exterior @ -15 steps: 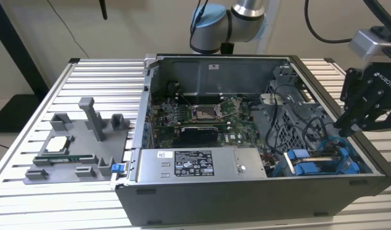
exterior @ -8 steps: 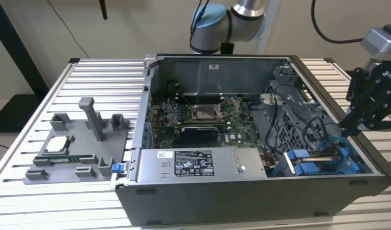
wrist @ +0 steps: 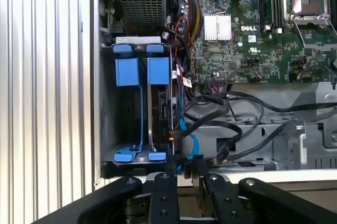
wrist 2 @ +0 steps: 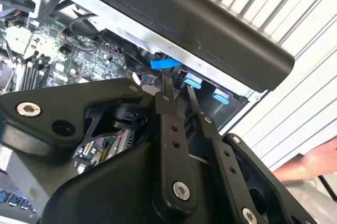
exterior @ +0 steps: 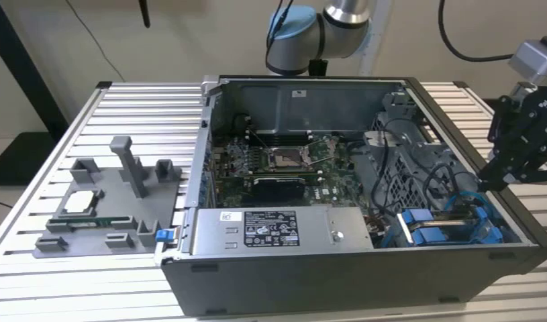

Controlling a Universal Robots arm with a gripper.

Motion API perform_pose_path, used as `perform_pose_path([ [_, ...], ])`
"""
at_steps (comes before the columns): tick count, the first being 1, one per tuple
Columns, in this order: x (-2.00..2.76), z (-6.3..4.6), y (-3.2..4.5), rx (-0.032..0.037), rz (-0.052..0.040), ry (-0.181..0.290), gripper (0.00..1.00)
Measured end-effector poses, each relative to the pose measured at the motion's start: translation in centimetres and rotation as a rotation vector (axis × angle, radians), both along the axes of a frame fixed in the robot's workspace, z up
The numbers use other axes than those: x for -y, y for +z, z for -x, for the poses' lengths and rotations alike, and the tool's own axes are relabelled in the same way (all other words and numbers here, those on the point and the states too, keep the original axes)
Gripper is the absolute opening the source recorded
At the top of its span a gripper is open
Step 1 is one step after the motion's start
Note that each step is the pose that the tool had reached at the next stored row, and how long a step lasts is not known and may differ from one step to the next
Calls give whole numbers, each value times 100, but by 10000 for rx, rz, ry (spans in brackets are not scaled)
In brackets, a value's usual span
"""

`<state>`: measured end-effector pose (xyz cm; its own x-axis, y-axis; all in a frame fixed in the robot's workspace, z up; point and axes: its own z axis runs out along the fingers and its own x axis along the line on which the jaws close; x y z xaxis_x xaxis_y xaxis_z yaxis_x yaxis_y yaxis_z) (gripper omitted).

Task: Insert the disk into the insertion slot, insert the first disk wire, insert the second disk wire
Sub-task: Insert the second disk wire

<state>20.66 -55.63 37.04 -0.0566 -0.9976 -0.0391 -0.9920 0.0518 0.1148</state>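
Disk: the disk point(wrist: 158, 118) stands on edge inside the insertion slot point(wrist: 109, 113). It sits in the bay on the motherboard side and looks already seated.
Long axis: it runs along the slot, from the end by the power-supply box point(exterior: 273, 231) to the opposite end at the case wall.
Blue tabs: the carrier tabs point(wrist: 138, 70) show at the slot's power-supply end, with smaller ones at the far end.
Wires: a blue wire point(wrist: 181, 132) runs just beside the slot's motherboard side, next to the disk's edge. Black cables point(wrist: 237, 103) loop away from the slot on that same side. I cannot make out whether any plug is home in the disk.
Gripper: the gripper point(wrist: 184, 165) hangs at the slot's case-wall end, roughly in line with the disk's long axis and close to the blue wire. In the exterior view the gripper point(exterior: 490, 180) sits over that same corner.
Gripper state: it is open, not clamped on the blue wire.
Key relation: the disk's wire-side edge lies straight ahead of the gripper, along the slot.
Farther out: the motherboard point(wrist: 253, 50) lies beyond the cables. A grey fixture tray point(exterior: 103, 215) sits well apart from the slot, past the power-supply box.
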Motion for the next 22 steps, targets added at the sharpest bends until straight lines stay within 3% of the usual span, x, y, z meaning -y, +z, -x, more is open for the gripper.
perform_pose_path([
  [7, 0, -35, -26, 2, -1, 1, 100],
  [12, 1, -50, -82, -39, -3, -1, 100],
  [19, 0, -51, -101, -243, -1, 0, 100],
  [22, 1, -51, -104, -254, 1, 0, 100],
])
